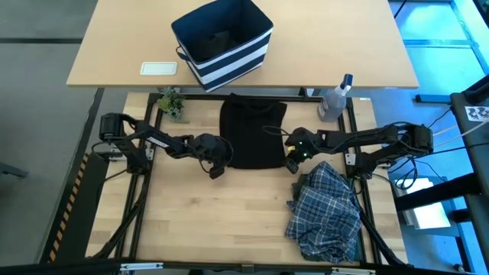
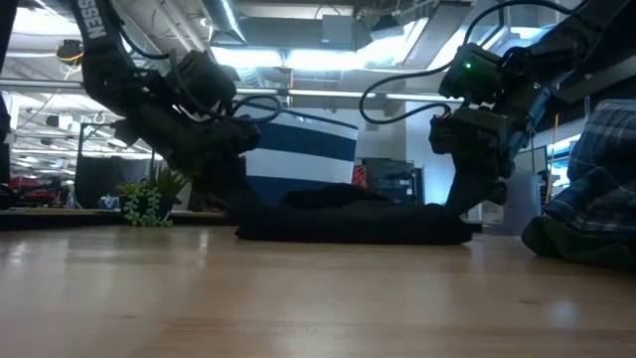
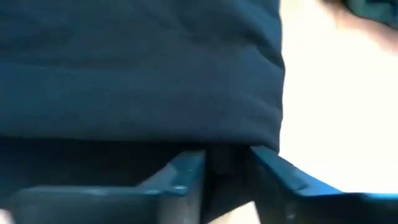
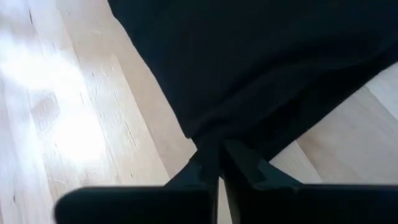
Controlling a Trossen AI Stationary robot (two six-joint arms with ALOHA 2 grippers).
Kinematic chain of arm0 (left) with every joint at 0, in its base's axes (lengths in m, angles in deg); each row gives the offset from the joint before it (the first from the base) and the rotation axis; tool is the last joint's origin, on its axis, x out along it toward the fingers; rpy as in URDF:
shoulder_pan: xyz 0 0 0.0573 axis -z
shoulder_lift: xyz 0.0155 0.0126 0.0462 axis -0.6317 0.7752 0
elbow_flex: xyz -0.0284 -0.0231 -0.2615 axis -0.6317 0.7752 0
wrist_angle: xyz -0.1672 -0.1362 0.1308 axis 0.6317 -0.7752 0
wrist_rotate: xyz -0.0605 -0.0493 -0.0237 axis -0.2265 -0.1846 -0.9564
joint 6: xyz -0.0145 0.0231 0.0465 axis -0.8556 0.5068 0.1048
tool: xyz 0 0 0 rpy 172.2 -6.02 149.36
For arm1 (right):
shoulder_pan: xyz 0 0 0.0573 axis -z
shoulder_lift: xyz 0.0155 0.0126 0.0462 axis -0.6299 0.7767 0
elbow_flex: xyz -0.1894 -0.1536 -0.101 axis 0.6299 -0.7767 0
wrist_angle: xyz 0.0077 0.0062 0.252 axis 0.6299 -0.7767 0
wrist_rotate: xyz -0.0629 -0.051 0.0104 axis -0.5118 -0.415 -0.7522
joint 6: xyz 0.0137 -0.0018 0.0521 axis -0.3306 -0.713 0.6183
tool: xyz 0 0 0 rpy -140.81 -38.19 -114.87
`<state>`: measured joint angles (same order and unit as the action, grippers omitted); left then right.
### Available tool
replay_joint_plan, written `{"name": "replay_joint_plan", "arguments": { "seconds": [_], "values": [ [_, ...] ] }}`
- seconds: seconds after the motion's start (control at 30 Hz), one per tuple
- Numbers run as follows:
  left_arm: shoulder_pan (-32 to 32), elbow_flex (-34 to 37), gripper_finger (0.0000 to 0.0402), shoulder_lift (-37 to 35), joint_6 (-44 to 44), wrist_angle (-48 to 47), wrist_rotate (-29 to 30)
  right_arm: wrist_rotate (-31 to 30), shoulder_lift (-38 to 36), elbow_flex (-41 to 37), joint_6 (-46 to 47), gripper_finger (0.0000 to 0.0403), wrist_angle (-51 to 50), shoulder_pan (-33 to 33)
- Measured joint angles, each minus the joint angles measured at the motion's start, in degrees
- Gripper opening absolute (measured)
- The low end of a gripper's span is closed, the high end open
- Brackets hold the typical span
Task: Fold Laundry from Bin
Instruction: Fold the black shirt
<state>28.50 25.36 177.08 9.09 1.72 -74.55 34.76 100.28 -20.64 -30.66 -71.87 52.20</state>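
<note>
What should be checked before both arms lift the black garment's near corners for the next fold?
1. Right gripper shut on black garment corner: ok.
2. Left gripper at its corner, cloth between fingers: ok; firm pinch: cannot tell.
3. Garment lying flat on table: ok.
4. Plaid shirt clear of the garment: ok.
5. Spray bottle close to far right corner: not ok.
6. Bin out of the way: ok.

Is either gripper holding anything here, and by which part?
The right gripper is shut on the black garment at its near right corner. The left gripper straddles the near left edge, grip not confirmed.
</note>
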Motion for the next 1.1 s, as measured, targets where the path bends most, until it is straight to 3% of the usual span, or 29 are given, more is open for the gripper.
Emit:
{"name": "replay_joint_plan", "arguments": {
  "seconds": [0.1, 0.2, 0.6, 0.9, 1.1],
  "values": [
    [0.39, 0.0, 0.0026, 0.0, 0.17, -0.76, -2.28, -0.49, 0.0, 0.0, -0.14, 0.0011, -0.21, -0.01],
    [0.69, -0.01, 0.0008, -0.08, 0.26, -3.71, -3.59, -1.77, 0.0, 0.0, -0.05, 0.0004, -1.89, -0.01],
    [4.93, -0.02, 0.0002, -8.59, 0.64, -18.96, -7.37, -4.76, -0.02, 0.11, 1.81, 0.0001, -7.96, -0.05],
    [9.3, 0.04, 0.0001, -11.83, 1.66, -23.85, -20.58, -5.4, -0.02, 0.11, 2.71, 0.0001, -7.48, -0.05],
    [9.24, 0.07, 0.0016, -12.63, 0.57, -23.35, -19.16, -2.33, -0.02, 0.39, 2.72, 0.0002, -6.38, -0.01]
  ]
}}
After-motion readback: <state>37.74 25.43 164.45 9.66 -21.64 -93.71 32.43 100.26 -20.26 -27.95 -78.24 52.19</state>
